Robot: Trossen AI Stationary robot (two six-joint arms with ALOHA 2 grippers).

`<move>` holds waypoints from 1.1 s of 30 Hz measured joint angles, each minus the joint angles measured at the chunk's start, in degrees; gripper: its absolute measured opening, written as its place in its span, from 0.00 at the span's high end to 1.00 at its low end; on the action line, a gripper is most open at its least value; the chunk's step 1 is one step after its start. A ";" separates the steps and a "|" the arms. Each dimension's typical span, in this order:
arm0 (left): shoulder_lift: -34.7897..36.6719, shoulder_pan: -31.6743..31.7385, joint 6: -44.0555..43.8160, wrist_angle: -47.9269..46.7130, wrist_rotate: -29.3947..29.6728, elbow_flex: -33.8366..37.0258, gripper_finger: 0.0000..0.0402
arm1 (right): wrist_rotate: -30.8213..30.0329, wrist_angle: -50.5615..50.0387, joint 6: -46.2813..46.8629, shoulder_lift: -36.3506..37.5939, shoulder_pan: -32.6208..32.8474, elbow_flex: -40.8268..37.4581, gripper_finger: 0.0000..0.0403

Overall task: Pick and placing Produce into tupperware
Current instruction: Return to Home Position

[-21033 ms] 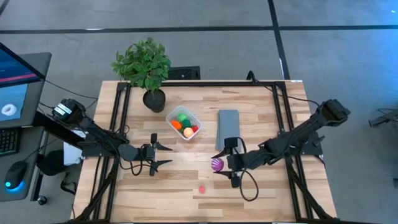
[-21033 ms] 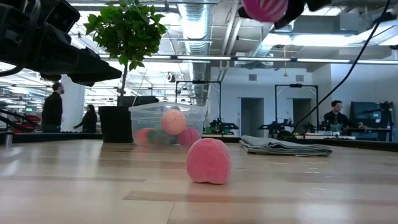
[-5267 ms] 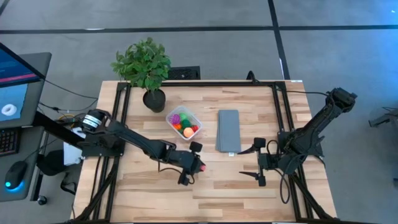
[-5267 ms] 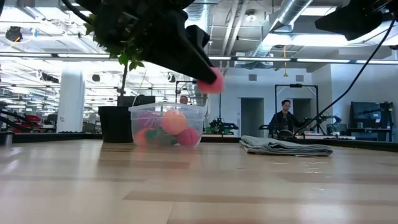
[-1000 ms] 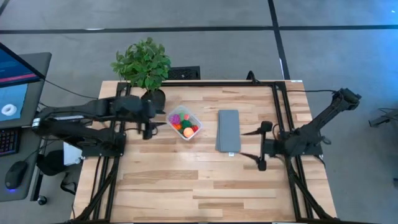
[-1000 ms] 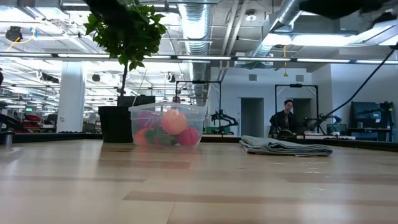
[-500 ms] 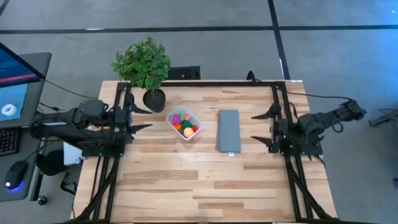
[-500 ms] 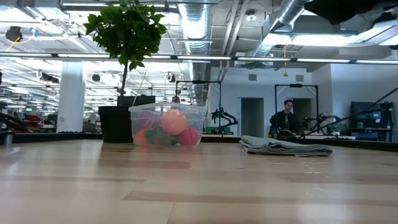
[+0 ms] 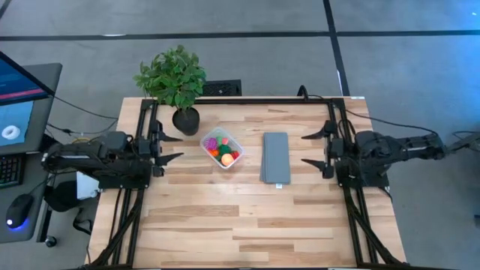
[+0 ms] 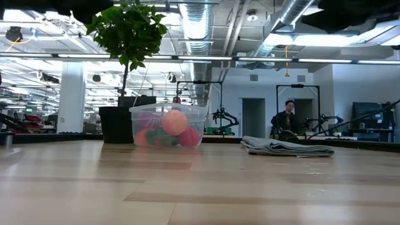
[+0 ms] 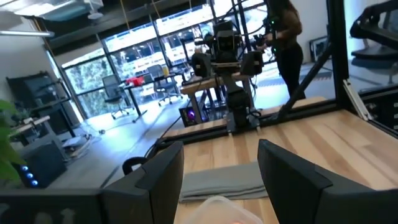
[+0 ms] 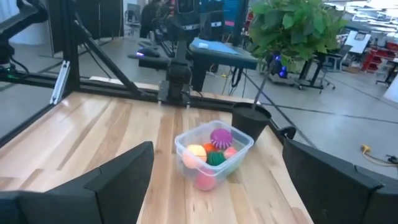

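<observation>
Pale wooden bench (image 9: 225, 217): small clear plastic tupperware (image 10: 197, 119) of colourful toy produce (image 9: 222, 150) sits between the left gripper (image 9: 178, 147), nearer, and right gripper (image 9: 304, 149), both with fingers spread.

Purple ball (image 9: 212, 140) now in tupperware (image 10: 195, 107) — left tool (image 9: 174, 147), right tool (image 9: 304, 149) withdrawn

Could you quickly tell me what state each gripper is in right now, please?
Left gripper: open, holding nothing.
Right gripper: open, holding nothing.
</observation>
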State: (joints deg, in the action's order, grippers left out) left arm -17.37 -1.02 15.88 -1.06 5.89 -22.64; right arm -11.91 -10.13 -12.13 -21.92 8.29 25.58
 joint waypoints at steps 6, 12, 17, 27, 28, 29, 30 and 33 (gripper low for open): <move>4.83 0.00 -0.02 5.93 0.21 7.04 0.51 | 1.63 5.58 -0.36 4.42 -4.59 -7.46 0.06; 9.75 0.00 0.00 12.63 1.05 13.69 0.51 | 4.93 10.14 -0.32 12.88 -7.69 -14.78 0.06; 12.78 0.00 0.18 19.75 1.07 20.11 0.51 | 7.56 7.87 0.67 20.21 -9.93 -16.56 0.06; 14.56 -0.12 -0.10 20.43 2.12 22.06 0.51 | 12.19 5.33 2.26 21.82 -12.23 -16.58 0.06; 14.56 -0.13 0.16 20.31 2.12 22.06 0.51 | 12.45 5.58 2.28 21.82 -12.19 -16.58 0.06; 14.54 -0.13 0.48 20.06 2.10 22.06 0.51 | 12.59 5.62 2.28 21.83 -12.18 -16.58 0.06; 14.52 -0.13 0.82 20.06 2.10 22.06 0.51 | 12.60 5.43 2.30 21.82 -12.19 -16.58 0.06; 14.54 -0.13 1.25 20.01 2.04 22.08 0.51 | 12.62 4.05 2.70 21.82 -12.19 -16.58 0.06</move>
State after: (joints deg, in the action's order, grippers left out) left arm -2.83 -1.15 17.12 18.95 7.93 -0.56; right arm 0.71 -6.08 -9.43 -0.10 -3.90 8.99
